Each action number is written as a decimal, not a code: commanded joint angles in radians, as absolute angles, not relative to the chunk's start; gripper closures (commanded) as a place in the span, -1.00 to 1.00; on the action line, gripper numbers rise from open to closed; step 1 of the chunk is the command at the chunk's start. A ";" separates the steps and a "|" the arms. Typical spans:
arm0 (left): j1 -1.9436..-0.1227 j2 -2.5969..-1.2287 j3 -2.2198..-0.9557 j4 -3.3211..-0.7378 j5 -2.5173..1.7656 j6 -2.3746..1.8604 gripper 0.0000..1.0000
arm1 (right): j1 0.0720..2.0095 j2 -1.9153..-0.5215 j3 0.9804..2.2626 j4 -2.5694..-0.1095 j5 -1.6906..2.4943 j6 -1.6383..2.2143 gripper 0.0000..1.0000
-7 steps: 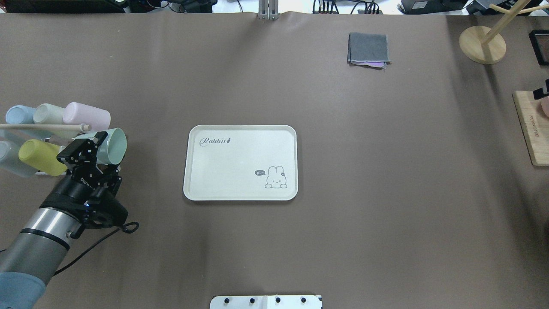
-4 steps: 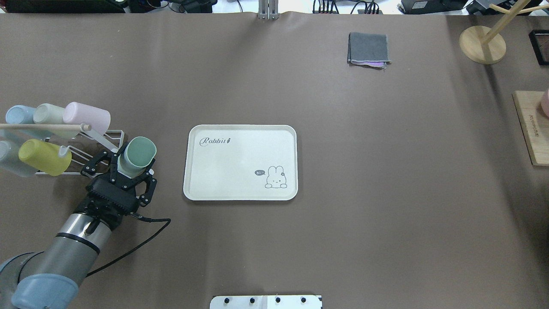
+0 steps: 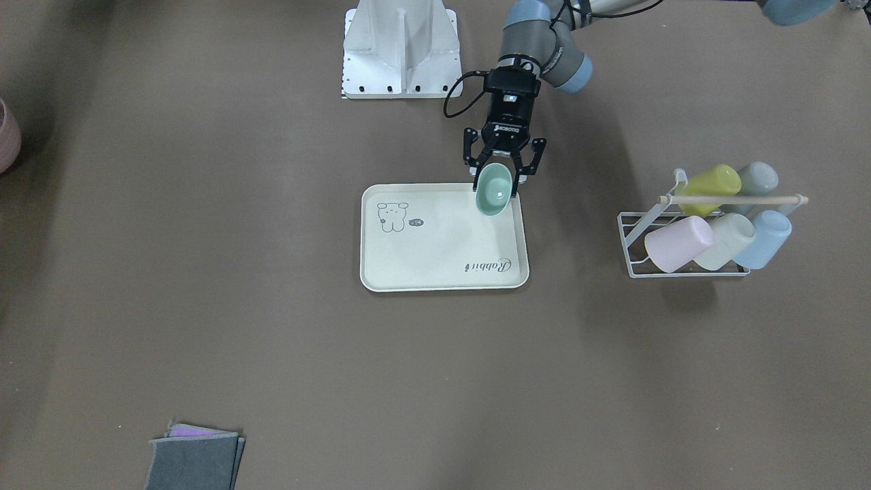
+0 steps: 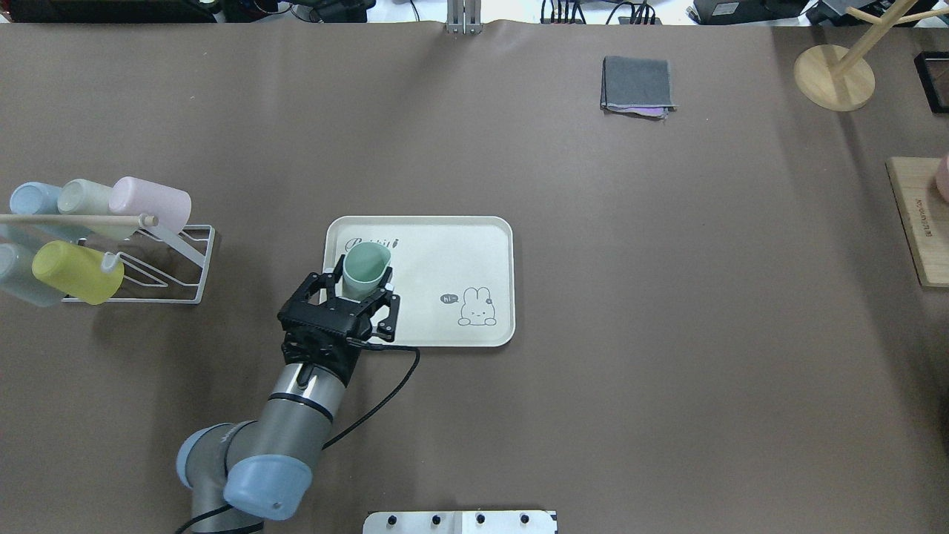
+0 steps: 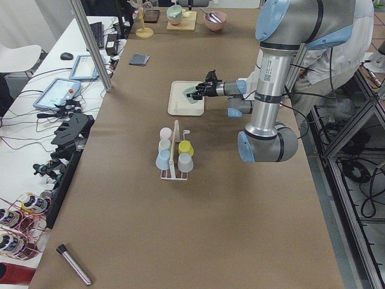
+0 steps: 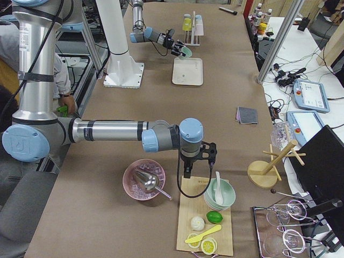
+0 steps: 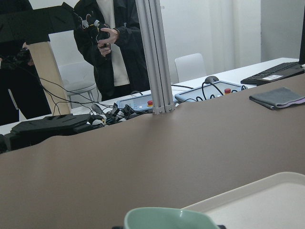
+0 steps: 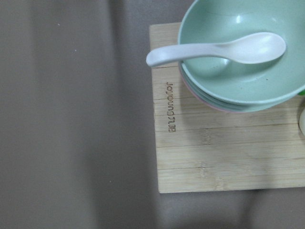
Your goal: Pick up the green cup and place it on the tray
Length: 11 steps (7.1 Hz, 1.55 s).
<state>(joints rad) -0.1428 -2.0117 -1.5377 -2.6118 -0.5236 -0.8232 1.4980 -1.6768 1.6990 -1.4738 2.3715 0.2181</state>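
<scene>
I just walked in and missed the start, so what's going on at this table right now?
The robot's left gripper has its fingers shut on the green cup, holding it tilted over the end of the tray nearest the rack. The cup is not yet released and appears to be above the tray. The other cups sit on the rack. The right arm hangs over a wooden board carrying a green bowl, away from the action.

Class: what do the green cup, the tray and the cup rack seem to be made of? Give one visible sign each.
Green cup: probably matte plastic or melamine; even colour, no glare.
Tray: likely the same, cream with printed drawing, moulded rim.
Cup rack: white-coated metal wire, thin bent rods; its top rod looks like bare wood.
</scene>
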 commanded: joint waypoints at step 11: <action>-0.198 -2.151 -1.266 -2.824 -0.511 -0.847 -0.52 | 1.566 -1.664 1.707 -1.618 2.345 -0.026 -0.97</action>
<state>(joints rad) -0.1972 -2.1466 -1.2687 -2.8228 -0.5108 -0.8484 1.5652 -1.6702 1.7085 -1.6068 2.3422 -0.0118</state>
